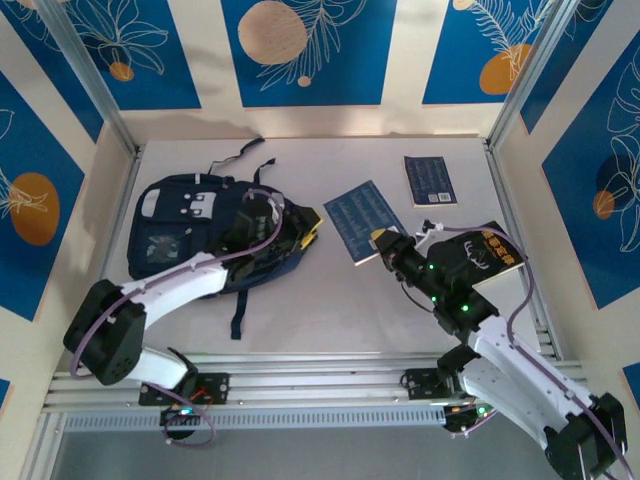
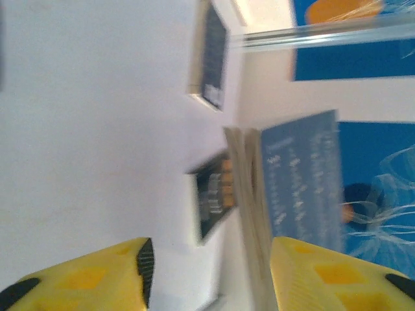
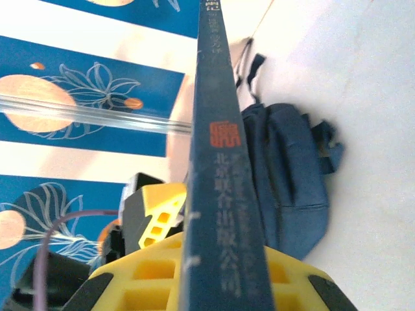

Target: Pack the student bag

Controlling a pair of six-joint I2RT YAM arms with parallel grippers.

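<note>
My right jaws are clamped on the thin blue paperback book (image 3: 217, 129), and its spine runs straight up the frame between the yellow pads (image 3: 142, 291). I judge that gripping the narrow edge lets it slide into an opening like a blade. My left jaws are parted with nothing between them. They sit at the right edge of the large navy-blue fabric student bag (image 1: 195, 225), probably to work its mouth; I cannot tell whether they touch it. The bag lies flat at centre left of the grey bench (image 1: 330, 300). Beyond, 2 books wait: a dark one with yellow lettering (image 1: 495, 245) beside my right arm, and a small blue one (image 1: 430, 180) at upper right.
</note>
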